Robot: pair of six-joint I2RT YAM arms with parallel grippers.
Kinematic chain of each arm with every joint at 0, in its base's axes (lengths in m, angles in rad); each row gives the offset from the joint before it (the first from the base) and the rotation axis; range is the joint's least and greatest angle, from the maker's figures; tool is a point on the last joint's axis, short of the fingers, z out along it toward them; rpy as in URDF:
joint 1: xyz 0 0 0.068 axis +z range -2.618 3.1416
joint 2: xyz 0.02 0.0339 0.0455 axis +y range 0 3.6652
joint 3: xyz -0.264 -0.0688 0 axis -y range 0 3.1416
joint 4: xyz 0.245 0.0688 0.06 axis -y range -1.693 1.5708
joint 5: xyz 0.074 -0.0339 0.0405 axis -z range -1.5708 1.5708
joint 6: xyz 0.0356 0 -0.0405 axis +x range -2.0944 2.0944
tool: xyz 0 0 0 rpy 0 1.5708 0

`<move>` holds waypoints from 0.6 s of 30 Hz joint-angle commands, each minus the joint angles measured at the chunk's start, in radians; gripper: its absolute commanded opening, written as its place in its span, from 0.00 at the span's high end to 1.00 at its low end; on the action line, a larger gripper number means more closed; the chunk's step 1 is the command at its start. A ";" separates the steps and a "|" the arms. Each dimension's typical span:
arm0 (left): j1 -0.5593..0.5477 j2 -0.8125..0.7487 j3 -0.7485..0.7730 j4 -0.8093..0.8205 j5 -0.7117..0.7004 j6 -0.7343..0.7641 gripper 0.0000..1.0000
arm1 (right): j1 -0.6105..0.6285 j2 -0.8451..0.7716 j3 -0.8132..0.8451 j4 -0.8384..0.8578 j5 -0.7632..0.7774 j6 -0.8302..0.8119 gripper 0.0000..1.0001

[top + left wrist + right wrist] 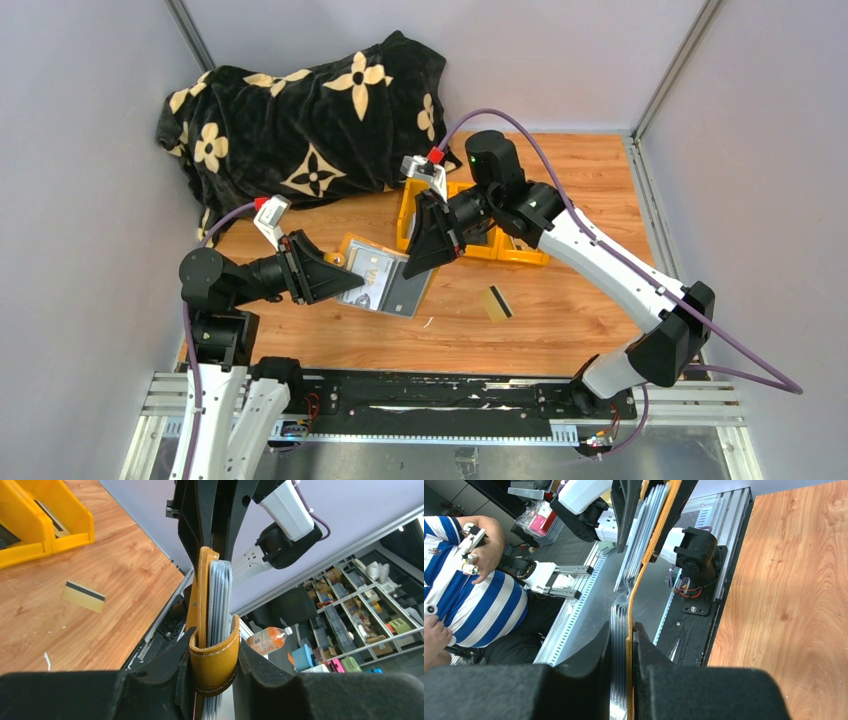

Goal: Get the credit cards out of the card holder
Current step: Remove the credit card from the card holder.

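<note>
Left hand (335, 282) clenches the card holder (385, 283) by its folded end while the right hand (432, 248) pinches the opposite edge, apparently stretching it steady above the surface (570, 325). One tan-gold credit card (497, 302) lies loose at four o'clock of it.

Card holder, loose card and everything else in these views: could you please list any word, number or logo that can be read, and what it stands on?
Only "VIP" can be read in any view.
Card holder: "VIP" on a card inside, other marks too small to read.
Loose card: only a dark stripe, no lettering visible.
Bottle and shelf boxes in the background: labels blurred.
</note>
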 commanded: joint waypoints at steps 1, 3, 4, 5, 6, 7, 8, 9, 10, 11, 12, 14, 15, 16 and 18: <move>0.000 0.005 -0.002 0.035 0.045 -0.020 0.69 | -0.029 -0.014 0.028 0.005 -0.045 -0.025 1.00; 0.000 0.007 0.007 0.035 0.050 -0.021 0.69 | -0.033 -0.014 0.029 0.003 -0.045 -0.026 1.00; -0.001 0.007 0.010 0.036 0.051 -0.021 0.69 | -0.033 -0.014 0.031 0.002 -0.044 -0.029 1.00; -0.001 0.008 0.010 0.036 0.052 -0.021 0.69 | -0.033 -0.014 0.032 0.001 -0.040 -0.030 1.00; 0.000 0.008 0.010 0.034 0.054 -0.019 0.69 | -0.033 -0.012 0.033 -0.004 -0.038 -0.033 1.00; 0.000 0.008 0.010 0.033 0.054 -0.017 0.70 | -0.033 -0.012 0.036 -0.011 -0.038 -0.037 1.00; 0.000 0.006 0.008 0.033 0.051 -0.012 0.72 | -0.032 -0.011 0.037 -0.013 -0.037 -0.040 1.00; 0.000 0.004 0.005 0.032 0.043 -0.007 0.75 | -0.031 -0.012 0.035 -0.014 -0.036 -0.041 1.00; 0.000 0.002 0.002 0.028 0.032 -0.003 0.79 | -0.028 -0.013 0.036 -0.013 -0.036 -0.042 1.00; 0.000 0.000 0.000 0.026 0.021 0.000 0.83 | -0.024 -0.012 0.035 -0.014 -0.036 -0.044 1.00; 0.000 -0.004 -0.003 0.027 0.007 0.002 0.87 | -0.018 -0.012 0.034 -0.014 -0.036 -0.049 1.00; 0.000 -0.010 -0.006 0.027 -0.022 0.003 0.91 | -0.006 -0.011 0.036 -0.012 -0.036 -0.051 1.00; 0.000 -0.014 -0.009 0.029 -0.034 0.000 0.92 | 0.002 -0.009 0.039 -0.009 -0.036 -0.051 1.00; 0.000 -0.016 -0.013 0.033 -0.042 -0.007 0.91 | 0.009 -0.006 0.041 -0.007 -0.036 -0.051 1.00; 0.000 -0.023 -0.025 0.064 -0.054 -0.028 0.90 | 0.020 0.002 0.047 -0.005 -0.036 -0.051 1.00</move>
